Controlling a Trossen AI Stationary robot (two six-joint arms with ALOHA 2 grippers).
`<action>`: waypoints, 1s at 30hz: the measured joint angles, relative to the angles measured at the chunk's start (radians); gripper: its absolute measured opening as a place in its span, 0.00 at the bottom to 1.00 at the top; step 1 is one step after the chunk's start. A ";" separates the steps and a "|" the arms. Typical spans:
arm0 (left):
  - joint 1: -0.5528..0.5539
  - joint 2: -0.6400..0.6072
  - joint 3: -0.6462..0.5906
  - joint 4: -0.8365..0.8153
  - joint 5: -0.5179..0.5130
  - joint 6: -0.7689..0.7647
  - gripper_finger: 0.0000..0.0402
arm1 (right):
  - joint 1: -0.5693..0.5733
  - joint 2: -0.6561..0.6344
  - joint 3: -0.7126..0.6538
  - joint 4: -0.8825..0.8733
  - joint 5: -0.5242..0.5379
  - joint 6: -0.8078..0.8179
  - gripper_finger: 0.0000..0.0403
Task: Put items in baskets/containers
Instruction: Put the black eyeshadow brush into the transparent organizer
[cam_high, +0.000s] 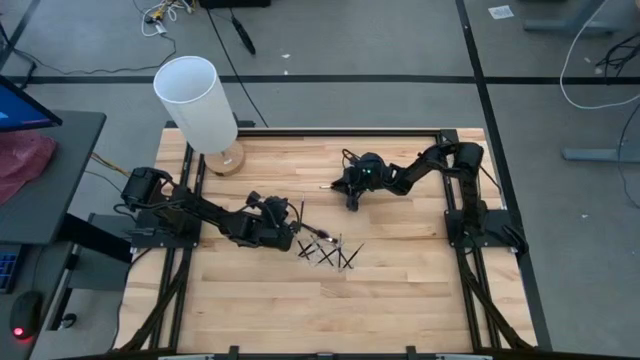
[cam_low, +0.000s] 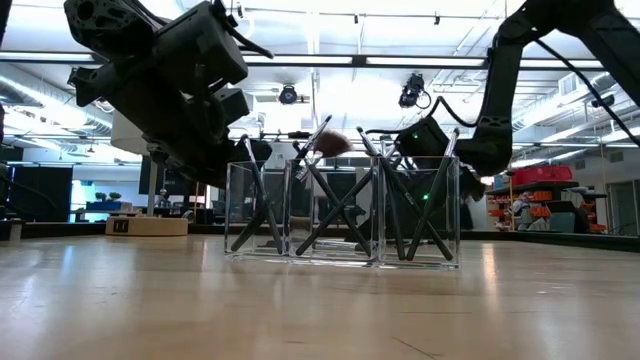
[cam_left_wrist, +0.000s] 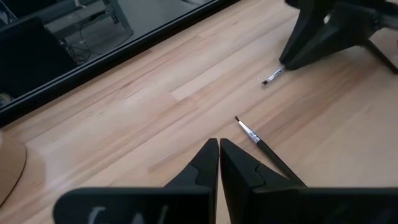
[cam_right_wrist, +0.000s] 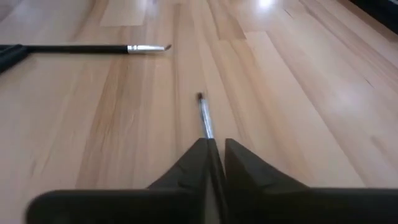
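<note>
A clear holder stands on the wood with several black brushes leaning crossed inside; in the high view the holder is at mid-table. My left gripper hangs above the table just left of and beyond the holder, shut and empty, with a thin brush beyond its fingers. Beyond the holder my right gripper is low over the wood, closing on another brush. From the left wrist view that brush's tip sticks out below the right gripper. My left gripper holds nothing; its own finger hides part of the brush's black shaft. The brush is beyond the fingers, not between them, bristle end forward. My right gripper is closing on the brush's shaft between its two fingers, just behind the silver ferrule. The fingers slant down and lie along the brush. Its bristle end points ahead, at or just over the wood.
A tall white cylinder on a round wooden base stands at the table's far left corner. Black frame rails run along both sides. Bare wood lies between the holder and the near edge.
</note>
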 joint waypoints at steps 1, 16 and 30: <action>0.000 0.000 0.000 0.003 0.000 0.001 0.05 | 0.000 0.014 0.006 0.012 -0.006 -0.003 0.12; 0.000 0.000 0.000 0.019 0.023 0.002 0.05 | 0.014 0.036 -0.003 0.072 0.038 0.159 0.02; 0.021 0.000 0.000 0.088 0.120 0.112 0.05 | 0.021 -0.237 -0.142 0.153 0.108 0.250 0.02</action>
